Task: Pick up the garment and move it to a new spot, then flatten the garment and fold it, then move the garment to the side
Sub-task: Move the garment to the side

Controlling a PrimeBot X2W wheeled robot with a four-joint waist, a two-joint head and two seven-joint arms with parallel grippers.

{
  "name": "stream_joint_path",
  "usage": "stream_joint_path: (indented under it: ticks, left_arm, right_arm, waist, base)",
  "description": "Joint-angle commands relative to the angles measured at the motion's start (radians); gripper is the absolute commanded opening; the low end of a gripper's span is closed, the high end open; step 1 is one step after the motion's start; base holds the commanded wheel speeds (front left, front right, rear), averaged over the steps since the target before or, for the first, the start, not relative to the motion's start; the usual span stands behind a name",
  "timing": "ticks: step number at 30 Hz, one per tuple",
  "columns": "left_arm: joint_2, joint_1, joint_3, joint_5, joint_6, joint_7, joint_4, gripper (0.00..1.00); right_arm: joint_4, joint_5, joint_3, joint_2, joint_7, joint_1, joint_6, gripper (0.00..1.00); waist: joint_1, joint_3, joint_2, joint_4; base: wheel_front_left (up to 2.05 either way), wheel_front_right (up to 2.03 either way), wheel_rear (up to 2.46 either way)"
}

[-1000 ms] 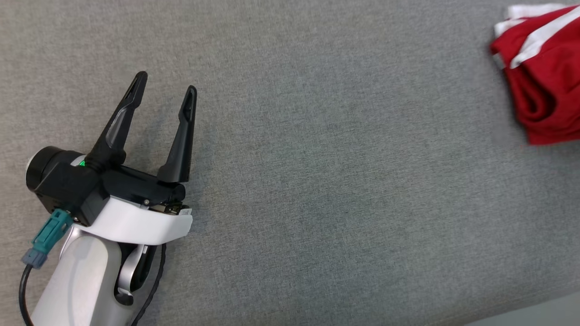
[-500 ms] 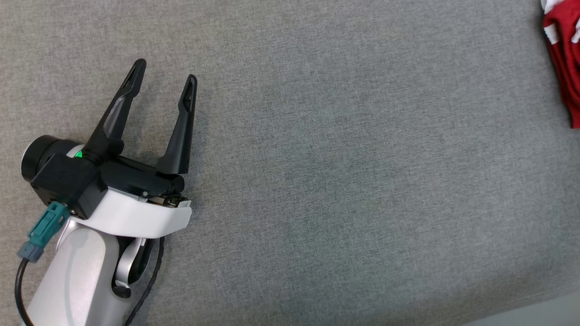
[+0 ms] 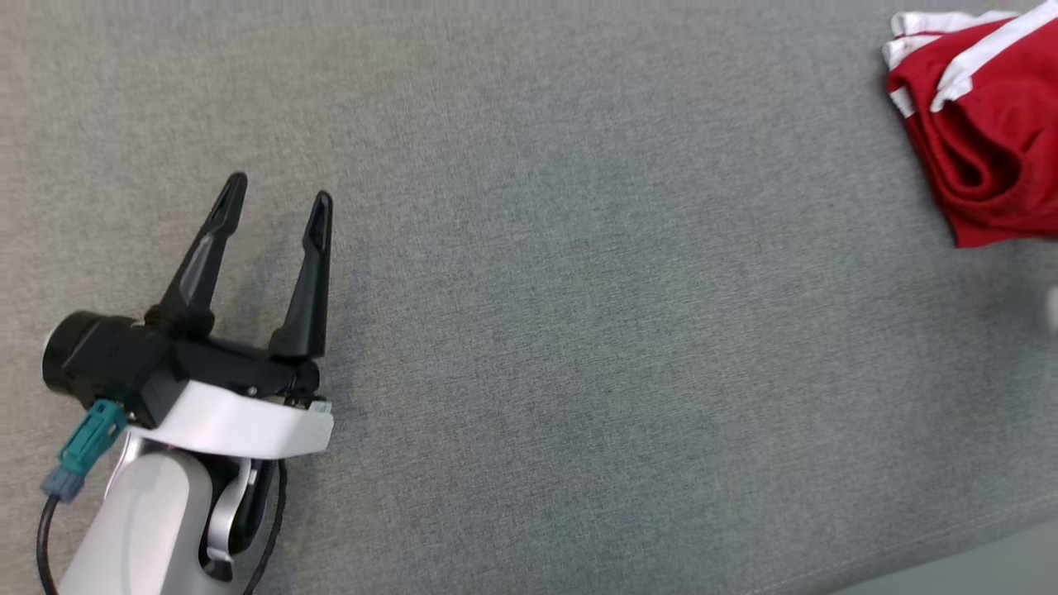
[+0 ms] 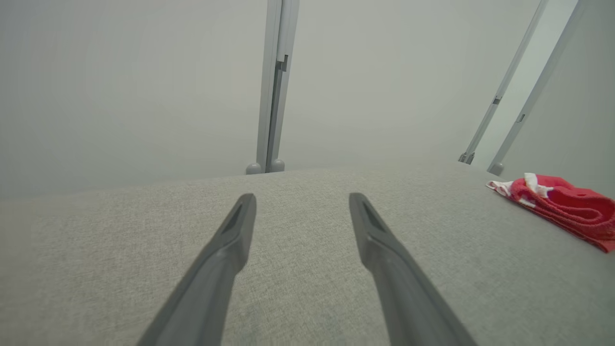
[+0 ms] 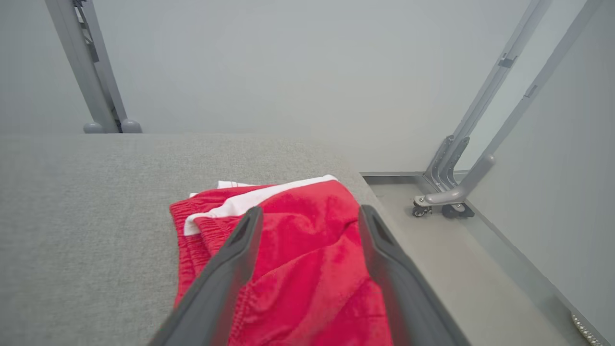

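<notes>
Left gripper (image 3: 278,188) hovers spread wide and empty over the grey table (image 3: 579,330) in the head view, the red garment (image 3: 984,140) well apart at far right. Its wrist view shows those fingers (image 4: 230,250) apart, nothing between. Right gripper (image 5: 310,211), in its own view, stands wide over the garment near the table's edge, gripping nothing; best lift straight away so no finger drags cloth.

Fleecy cloth garment (image 3: 984,157) — matt, plush surface (image 3: 579,330).
</notes>
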Motion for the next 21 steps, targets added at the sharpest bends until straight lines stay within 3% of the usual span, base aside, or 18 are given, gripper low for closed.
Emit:
stream_joint_path:
  ticks: [1, 11, 21]
  left_arm:
    - [0.006, 0.023, 0.009, -0.009, 0.010, -0.007, 0.005, 1.00]
    - [-0.017, 0.093, 0.019, -0.041, 0.028, -0.028, 0.023, 1.00]
    - [-0.055, 0.174, 0.051, -0.078, 0.063, -0.062, 0.076, 1.00]
  right_arm:
    - [-0.045, -0.024, -0.021, 0.041, -0.005, 0.059, 0.000, 1.00]
    - [-0.234, -0.073, -0.036, 0.215, -0.005, 0.254, 0.000, 1.00]
    - [-0.372, -0.128, -0.005, 0.291, 0.046, 0.375, 0.000, 1.00]
  waist:
    - [0.0000, -0.044, 0.0000, 0.002]
    - [0.0000, -0.140, 0.0000, 0.054]
    - [0.0000, -0.256, 0.0000, 0.156]
  base:
    - [0.00, 0.00, 0.00]
    - [0.00, 0.00, 0.00]
    - [0.00, 0.00, 0.00]
